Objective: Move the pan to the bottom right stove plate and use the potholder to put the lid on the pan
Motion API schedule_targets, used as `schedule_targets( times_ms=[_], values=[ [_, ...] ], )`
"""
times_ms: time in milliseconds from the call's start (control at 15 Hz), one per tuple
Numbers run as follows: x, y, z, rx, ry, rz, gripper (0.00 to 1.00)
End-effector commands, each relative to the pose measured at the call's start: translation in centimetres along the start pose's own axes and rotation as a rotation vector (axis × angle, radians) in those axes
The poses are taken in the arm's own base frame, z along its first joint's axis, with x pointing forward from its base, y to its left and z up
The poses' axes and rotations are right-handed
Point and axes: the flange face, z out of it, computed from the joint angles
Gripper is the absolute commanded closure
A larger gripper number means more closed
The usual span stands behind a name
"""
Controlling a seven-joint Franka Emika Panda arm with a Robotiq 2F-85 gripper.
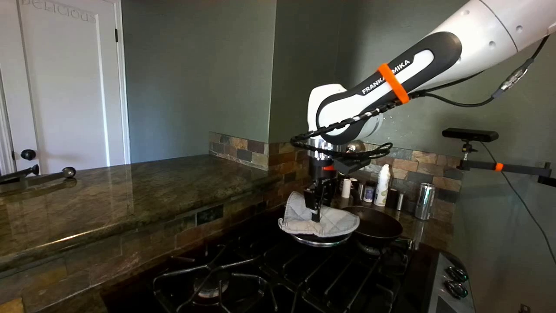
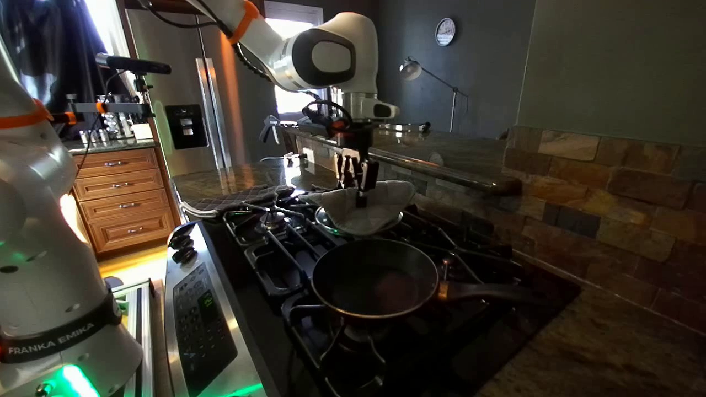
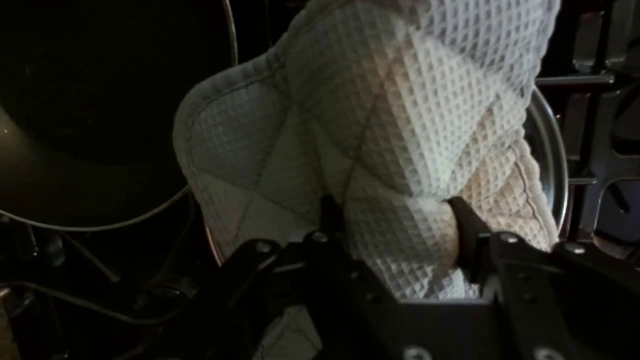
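The dark pan [image 1: 374,224] sits on a stove burner in both exterior views [image 2: 375,278]. Its handle points toward the tiled wall. The wrist view shows part of the pan [image 3: 100,130] at left. The cream quilted potholder [image 1: 341,221] drapes over the lid [image 1: 321,242], next to the pan. Only the lid's shiny rim shows, also in the wrist view [image 3: 557,155]; its knob is hidden. I cannot tell whether the lid touches the grate. My gripper [image 3: 395,215] points down with its fingers closed on a bunched fold of the potholder [image 3: 300,165].
Black stove grates [image 1: 243,278] surround the pan and lid. A tiled wall and raised counter [image 1: 130,187] run along one side. Bottles [image 1: 382,187] and a steel canister [image 1: 425,201] stand behind the pan. A dark quilted pad [image 2: 237,199] lies at the stove's far end.
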Motion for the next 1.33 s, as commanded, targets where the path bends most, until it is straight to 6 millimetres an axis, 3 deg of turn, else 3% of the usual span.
schedule_targets(
  times_ms=[0,667,1267],
  values=[
    [-1.7,1.2,-0.9,-0.006,-0.008,0.039,0.7],
    [-4.5,4.9,-1.6,0.004,0.004,0.133,0.7],
    [-7.5,10.4,-1.6,0.08,0.03,0.327,0.7]
  ],
)
